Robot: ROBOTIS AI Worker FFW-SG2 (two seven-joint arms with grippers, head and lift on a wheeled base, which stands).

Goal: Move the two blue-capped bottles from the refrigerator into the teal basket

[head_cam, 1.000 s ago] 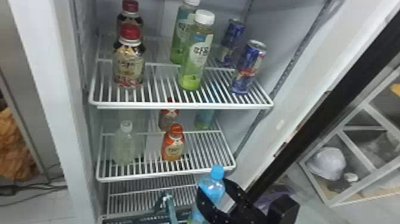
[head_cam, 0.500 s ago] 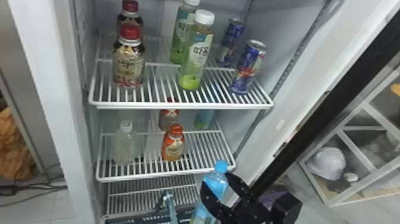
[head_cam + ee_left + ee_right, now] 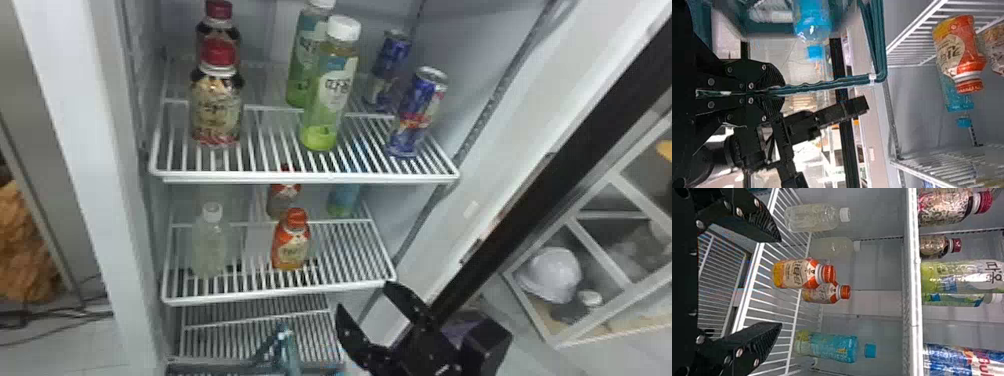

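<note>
In the head view my right gripper [image 3: 364, 296] stands open in front of the refrigerator, right of the teal basket's handle [image 3: 286, 350]. One blue-capped bottle [image 3: 344, 199] stands at the back right of the middle shelf. The right wrist view has that bottle [image 3: 836, 346] beyond the spread fingers of my right gripper [image 3: 781, 282], nothing between them. In the left wrist view my left gripper [image 3: 783, 92] is shut on the basket handle [image 3: 828, 84]. The other blue-capped bottle [image 3: 812, 19] is at the teal basket [image 3: 770, 27], its cap showing past the rim.
Two orange bottles [image 3: 291, 242] and two clear white-capped bottles [image 3: 211, 245] share the middle shelf [image 3: 280, 292]. Above are red-capped bottles [image 3: 217, 100], green bottles [image 3: 330, 90] and blue cans [image 3: 417, 115]. The door's black edge [image 3: 550, 190] slants along the right.
My right gripper has opened and let go of the blue-capped bottle, which has dropped from between its fingers. Earlier, bottle and gripper had shifted slightly to the right.
</note>
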